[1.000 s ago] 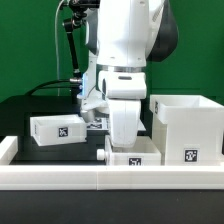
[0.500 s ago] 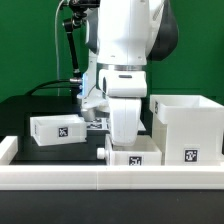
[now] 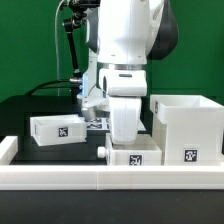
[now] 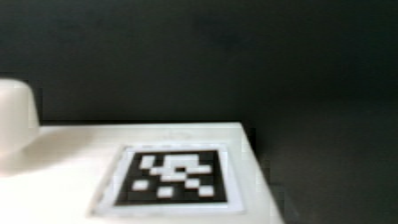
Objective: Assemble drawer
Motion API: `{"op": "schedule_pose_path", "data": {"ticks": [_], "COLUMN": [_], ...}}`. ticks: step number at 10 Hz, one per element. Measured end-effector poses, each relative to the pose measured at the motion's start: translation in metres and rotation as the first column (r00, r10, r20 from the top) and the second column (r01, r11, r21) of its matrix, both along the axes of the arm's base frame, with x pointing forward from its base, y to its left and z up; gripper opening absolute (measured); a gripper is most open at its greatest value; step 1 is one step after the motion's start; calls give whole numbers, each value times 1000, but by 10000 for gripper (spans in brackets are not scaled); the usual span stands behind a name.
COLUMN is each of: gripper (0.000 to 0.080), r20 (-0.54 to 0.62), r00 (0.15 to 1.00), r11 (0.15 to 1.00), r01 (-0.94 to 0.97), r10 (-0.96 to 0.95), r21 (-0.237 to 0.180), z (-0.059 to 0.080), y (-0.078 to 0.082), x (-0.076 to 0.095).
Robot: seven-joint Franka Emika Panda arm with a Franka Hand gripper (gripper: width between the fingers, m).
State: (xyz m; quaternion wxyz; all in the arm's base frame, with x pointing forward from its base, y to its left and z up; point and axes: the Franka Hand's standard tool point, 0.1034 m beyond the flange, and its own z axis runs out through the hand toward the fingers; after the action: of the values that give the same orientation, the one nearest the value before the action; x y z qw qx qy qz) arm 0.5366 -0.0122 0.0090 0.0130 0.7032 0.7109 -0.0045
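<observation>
The tall boxy white casing (image 3: 185,125) stands at the exterior view's right, open side up, with a tag on its front. One small white tray (image 3: 58,129) lies at the exterior view's left. A second small tray (image 3: 138,157) sits just behind the rail, under my gripper (image 3: 108,151). One white finger (image 3: 103,151) shows against that tray's left wall, and the gripper looks shut on it. The wrist view shows this tray's white face with its tag (image 4: 175,180) very close. My fingertips do not show there.
The long low white rail (image 3: 60,178) runs across the front. A white rounded piece (image 4: 15,115) sits beside the tray in the wrist view. The marker board (image 3: 96,123) peeks out behind my gripper. Black table (image 3: 30,110) lies beyond.
My gripper and the tray under it have not shifted. The casing and the left tray have not moved.
</observation>
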Motion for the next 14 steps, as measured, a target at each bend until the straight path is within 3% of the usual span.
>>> {"op": "schedule_pose_path", "data": {"ticks": [3, 14], "gripper": [42, 42], "r20": [10, -2], "r00": [1000, 1000], "r11": [1000, 1000], "r01": [-7, -30], "r10": [7, 30], "r21": [-1, -4], "z": [5, 1], "y": [3, 15], "x": [4, 0]}}
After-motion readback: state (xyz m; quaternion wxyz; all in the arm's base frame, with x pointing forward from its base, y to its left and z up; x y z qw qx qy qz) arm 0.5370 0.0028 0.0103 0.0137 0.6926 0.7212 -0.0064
